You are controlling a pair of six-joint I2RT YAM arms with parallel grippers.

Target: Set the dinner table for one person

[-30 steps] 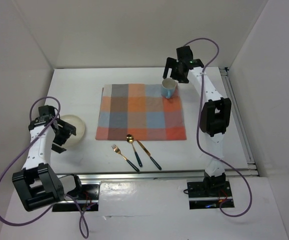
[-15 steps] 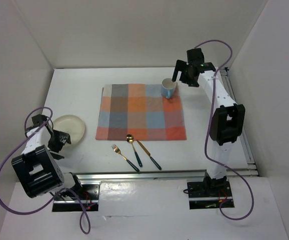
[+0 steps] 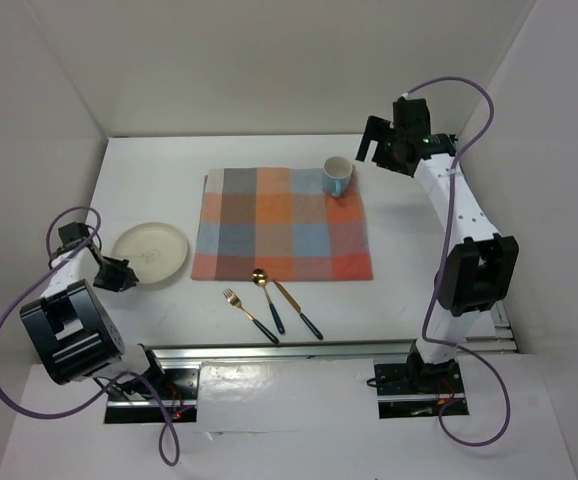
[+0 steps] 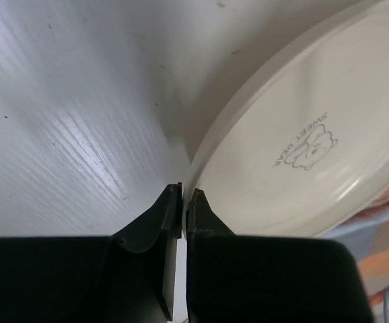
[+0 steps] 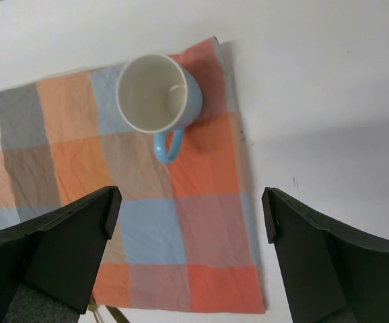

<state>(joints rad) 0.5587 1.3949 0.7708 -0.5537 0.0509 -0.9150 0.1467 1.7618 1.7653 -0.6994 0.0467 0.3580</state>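
At left, your left gripper [image 4: 183,196] sits pinched together at the cream plate [image 4: 295,87]'s rim; far right, your right gripper [image 5: 191,198] gapes beside the blue mug [image 5: 155,94].

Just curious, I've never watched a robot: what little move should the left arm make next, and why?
Probably lift the plate slightly and carry it right toward the placemat. The left end effector looks shut on its rim, and the plate is held tilted just above the dinner table left of the placemat.

Bright, even light; perhaps slight blur
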